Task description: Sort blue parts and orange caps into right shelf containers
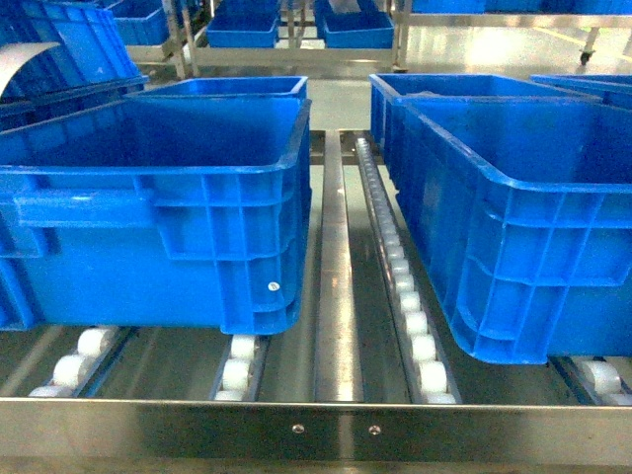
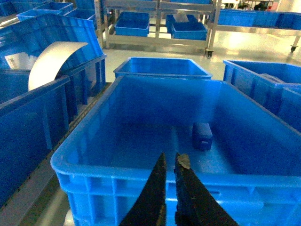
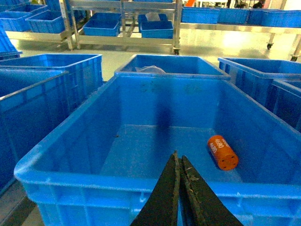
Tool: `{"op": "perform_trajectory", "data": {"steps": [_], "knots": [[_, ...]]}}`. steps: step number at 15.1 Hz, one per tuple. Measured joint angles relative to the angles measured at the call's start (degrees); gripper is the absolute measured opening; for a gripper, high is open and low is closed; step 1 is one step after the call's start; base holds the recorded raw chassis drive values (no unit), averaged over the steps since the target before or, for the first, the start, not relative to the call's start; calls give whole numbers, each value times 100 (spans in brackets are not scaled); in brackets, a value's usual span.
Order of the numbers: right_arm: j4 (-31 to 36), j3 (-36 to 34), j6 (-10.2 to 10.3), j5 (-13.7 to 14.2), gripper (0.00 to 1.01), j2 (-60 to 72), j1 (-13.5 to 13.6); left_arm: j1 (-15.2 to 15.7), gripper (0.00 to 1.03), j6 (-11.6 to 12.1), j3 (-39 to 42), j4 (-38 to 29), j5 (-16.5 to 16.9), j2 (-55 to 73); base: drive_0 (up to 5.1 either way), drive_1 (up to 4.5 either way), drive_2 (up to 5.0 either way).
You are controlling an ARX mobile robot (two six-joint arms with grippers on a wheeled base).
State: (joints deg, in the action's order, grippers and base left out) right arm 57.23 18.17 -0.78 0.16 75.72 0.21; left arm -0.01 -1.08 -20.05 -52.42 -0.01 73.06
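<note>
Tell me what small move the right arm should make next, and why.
Probably lower the right pincer into the deep bin toward the orange cap, opening as it goes. Its jaws look shut and empty, poised above the near rim, while the cap lies alone on the bin floor ahead and to the right. That assumes this cap still needs moving.
</note>
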Motion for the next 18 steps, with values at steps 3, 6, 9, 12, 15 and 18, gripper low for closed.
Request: {"op": "perform_trajectory", "data": {"steps": [3,6,9,12,15,18], "knots": [[-186,-667,2,2,2,-796,0,0,2,11,702,61,0,-754,0,0,0],[-463,-1038,2,0,2,-1471,0,0,2,11,1099,291,0,-1381,0,0,0],[-588,-1543,13,0,2,-1923,0,0,2,11,1440,713,0,-2133,0,0,0],[-1244,-1635,15,0,2,-2861,0,0,2,13,1847,780,0,-2500,0,0,0],[-1794,-1738,15,0,2,-3480,0,0,2,15,1937,1241,0,-3200,0,0,0],[-2437,-1742,15,0,2,-4214,0,0,2,15,1941,1941,0,-3895,0,0,0]]}}
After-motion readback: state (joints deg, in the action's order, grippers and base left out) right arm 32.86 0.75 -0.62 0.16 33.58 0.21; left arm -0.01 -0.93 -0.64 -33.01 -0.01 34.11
